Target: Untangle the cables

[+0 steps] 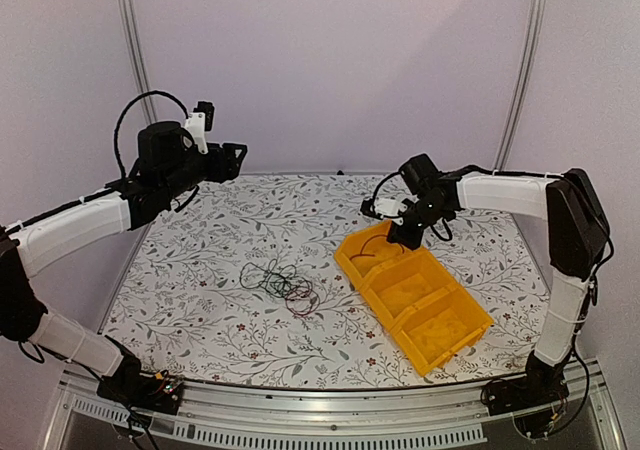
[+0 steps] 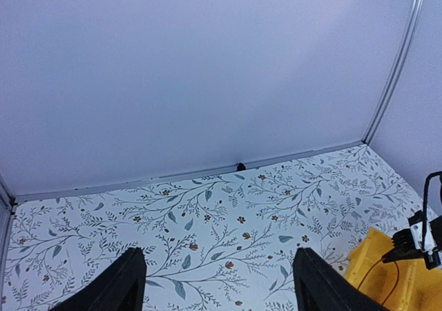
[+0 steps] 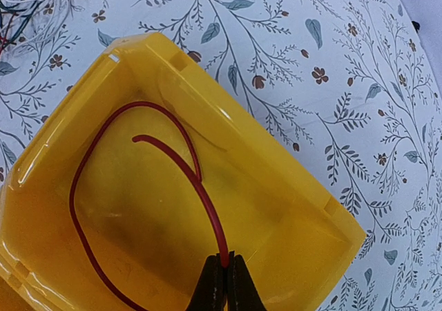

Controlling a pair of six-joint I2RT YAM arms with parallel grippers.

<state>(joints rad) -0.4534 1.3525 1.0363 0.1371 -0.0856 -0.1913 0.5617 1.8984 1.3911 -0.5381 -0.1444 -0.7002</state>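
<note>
Red cable [image 3: 195, 181] is pinched by the right gripper [image 3: 224, 273] over the yellow bin [image 3: 173, 55], likely to keep it from the tangle [image 1: 280, 282], while the left gripper [image 2: 219, 280] hangs spread.

I work in a robot test cell, a lab rig rather than a home. My tabletop [image 1: 200, 300] wears a floral-print covering; behind it rise plain pale panel walls [image 1: 330, 60], with aluminium frame posts [image 1: 133, 50] at its far corners. Along its near edge runs a slotted aluminium rail [image 1: 330, 432] carrying my left arm [image 1: 75, 228] and right arm [image 1: 565, 300].
</note>
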